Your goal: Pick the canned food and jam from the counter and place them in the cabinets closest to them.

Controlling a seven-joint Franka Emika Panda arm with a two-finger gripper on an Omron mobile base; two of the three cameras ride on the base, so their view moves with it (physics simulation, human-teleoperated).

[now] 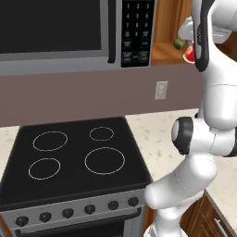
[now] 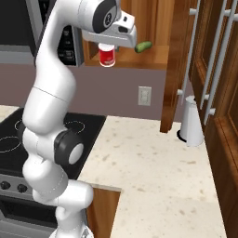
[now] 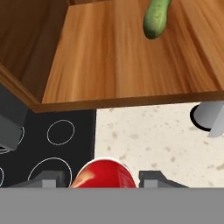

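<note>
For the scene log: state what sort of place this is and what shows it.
A rendered home kitchen, most likely. A black four-ring stove sits under a grey microwave, with a speckled counter beside it and reddish-brown wooden cabinets above. The gripper holds a red can at the open shelf.

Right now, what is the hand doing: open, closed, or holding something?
Hand: closed on the red can, holding it up at the front edge of the open cabinet's shelf.
</note>
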